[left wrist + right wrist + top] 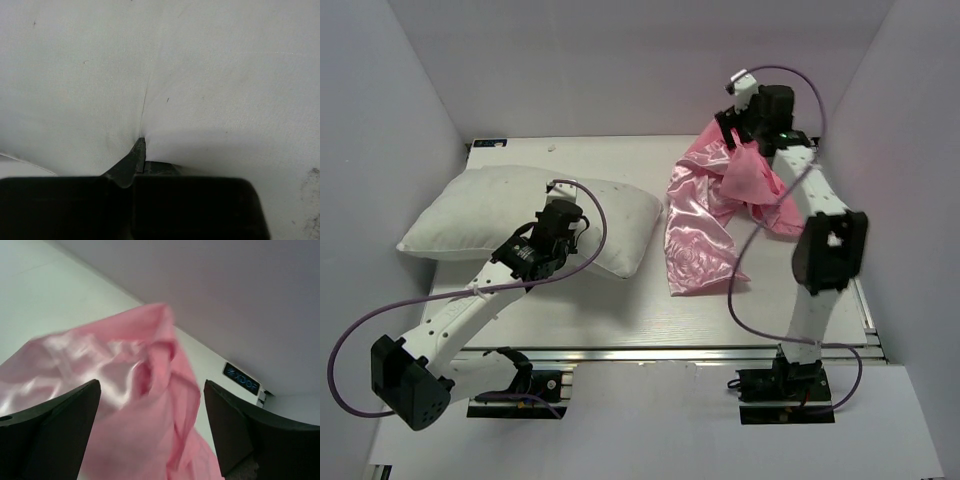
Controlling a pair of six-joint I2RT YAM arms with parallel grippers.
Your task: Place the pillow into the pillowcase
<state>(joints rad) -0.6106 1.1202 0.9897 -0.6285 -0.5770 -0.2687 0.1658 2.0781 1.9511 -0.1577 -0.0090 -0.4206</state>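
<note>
Pinching a fold of the white pillow (pixel 490 205) on the left of the table (pixel 620 310), the left gripper (pixel 141 150) is clamped. The right gripper (pixel 150 390) gapes wide at the far right, with the pink satin pillowcase (pixel 695 235) loose between its jaws. Unheld, the slippery cloth could slide off and collapse.

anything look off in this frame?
The pillowcase is crumpled in a twisted heap rather than laid flat, its upper end bunched between the open jaws of the right gripper; its mouth cannot be made out. The pillow looks undamaged.
</note>
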